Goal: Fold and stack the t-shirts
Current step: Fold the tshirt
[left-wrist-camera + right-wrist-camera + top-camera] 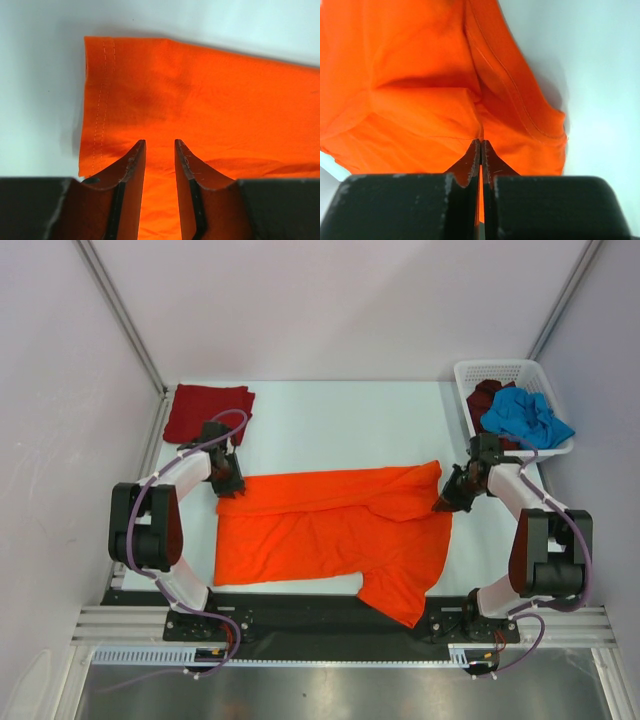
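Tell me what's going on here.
Two arms are folding a bright orange cloth t-shirt. The right arm has its jaws shut on its right edge; the left arm has its jaws open over the far left corner. A folded dark red shirt lies far left; a blue shirt and a dark maroon shirt sit in the white plastic lattice basket.

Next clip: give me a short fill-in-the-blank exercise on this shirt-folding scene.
The right gripper is ____ on the bright orange cloth t-shirt. The left gripper is ____ over that shirt, near its stitched hem. The white plastic lattice basket holds a dark maroon cloth t-shirt and a crumpled ____ one. The folded dark red cloth t-shirt lies at the far ____ corner of the white table.
Missing words: shut, open, blue, left.
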Motion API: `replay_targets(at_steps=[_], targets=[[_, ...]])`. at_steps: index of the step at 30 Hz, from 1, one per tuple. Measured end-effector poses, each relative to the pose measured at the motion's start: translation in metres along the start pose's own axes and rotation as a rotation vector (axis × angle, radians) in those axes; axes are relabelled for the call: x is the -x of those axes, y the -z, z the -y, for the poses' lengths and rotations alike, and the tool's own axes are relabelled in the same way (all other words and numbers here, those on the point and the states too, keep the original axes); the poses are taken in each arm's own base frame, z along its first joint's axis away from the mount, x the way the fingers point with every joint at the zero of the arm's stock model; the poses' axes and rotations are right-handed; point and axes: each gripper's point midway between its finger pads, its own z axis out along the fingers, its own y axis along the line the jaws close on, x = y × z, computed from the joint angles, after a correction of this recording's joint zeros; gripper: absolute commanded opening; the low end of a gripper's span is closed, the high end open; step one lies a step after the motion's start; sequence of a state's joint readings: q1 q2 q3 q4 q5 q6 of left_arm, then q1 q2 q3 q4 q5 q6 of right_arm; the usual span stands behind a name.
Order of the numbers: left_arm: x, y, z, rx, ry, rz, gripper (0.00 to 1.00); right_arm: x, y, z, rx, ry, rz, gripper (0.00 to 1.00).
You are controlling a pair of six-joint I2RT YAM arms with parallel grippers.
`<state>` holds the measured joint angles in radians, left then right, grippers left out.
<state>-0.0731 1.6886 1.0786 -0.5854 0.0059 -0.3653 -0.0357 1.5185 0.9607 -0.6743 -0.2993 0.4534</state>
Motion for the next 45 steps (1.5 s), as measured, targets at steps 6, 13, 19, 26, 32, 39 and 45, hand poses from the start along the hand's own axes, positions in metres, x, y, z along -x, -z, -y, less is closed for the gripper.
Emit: replay_targets(at_steps=[6,13,19,26,32,39,45], targets=[[0.000,0.000,0.000,0.001,0.000,0.001,0.35,-0.028,-0.009,0.014,-0.025,-0.056,-0.078,0.00],[0.000,0.000,0.000,0.001,0.000,0.001,0.35,-0.046,-0.014,0.020,-0.028,-0.093,-0.131,0.00],[0.000,0.000,0.000,0.000,0.000,0.001,0.35,-0.054,-0.020,0.022,-0.032,-0.095,-0.156,0.00],[0.000,0.000,0.000,0.001,0.000,0.001,0.35,-0.050,-0.016,0.028,-0.124,-0.040,-0.134,0.30],[0.000,0.000,0.000,0.001,0.000,0.002,0.35,-0.023,0.003,-0.011,-0.216,0.228,0.002,0.55],[0.000,0.001,0.000,0.000,-0.001,0.003,0.35,-0.024,0.000,-0.061,-0.193,0.466,0.040,0.39],[0.004,0.007,0.001,-0.007,-0.007,0.023,0.35,-0.046,-0.043,-0.075,-0.221,0.582,-0.066,0.43]])
